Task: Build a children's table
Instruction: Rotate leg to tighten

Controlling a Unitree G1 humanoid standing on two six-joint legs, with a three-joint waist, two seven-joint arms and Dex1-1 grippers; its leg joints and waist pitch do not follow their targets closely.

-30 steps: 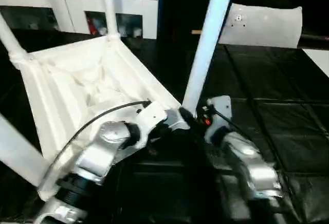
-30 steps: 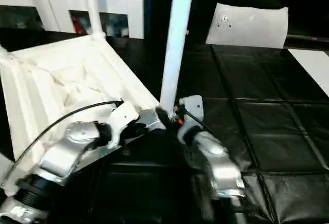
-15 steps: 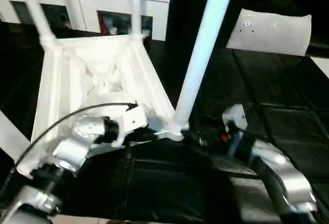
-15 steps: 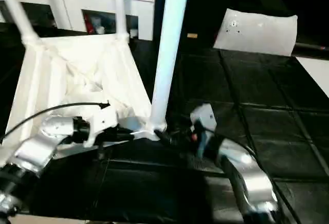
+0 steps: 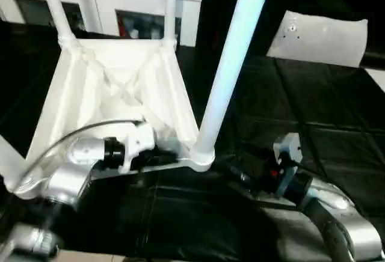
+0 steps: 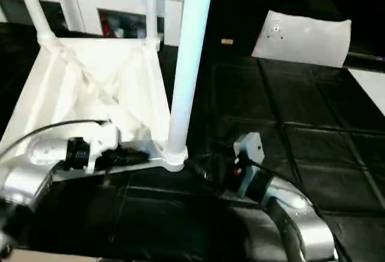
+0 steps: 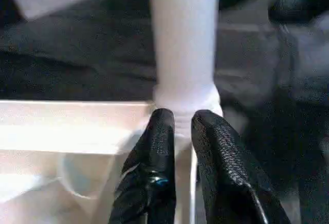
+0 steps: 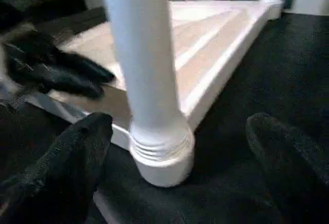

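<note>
The white tabletop point(image 5: 120, 88) lies upside down on the black mat, its ribbed underside facing up. A long white leg point(image 5: 231, 57) stands in the near corner socket point(image 5: 201, 157); two more legs point(image 5: 169, 3) point(image 5: 54, 3) rise at the far corners. My left gripper point(image 5: 162, 151) is at the near rim beside that socket; in the left wrist view its fingers point(image 7: 159, 147) sit close together astride the rim. My right gripper point(image 5: 231, 170) is above the mat, just right of the socket, open wide, its fingers point(image 8: 77, 147) apart from the leg.
A white pillow-like block point(image 5: 316, 36) lies at the back right. White cabinets point(image 5: 120, 9) run along the back. A flat white strip point(image 6: 370, 88) shows at the right edge. Part of another leg point(image 5: 9, 160) crosses the left edge.
My right gripper has opened and drawn back from the near leg's base. My left gripper stays at the rim. The camera has shifted.
</note>
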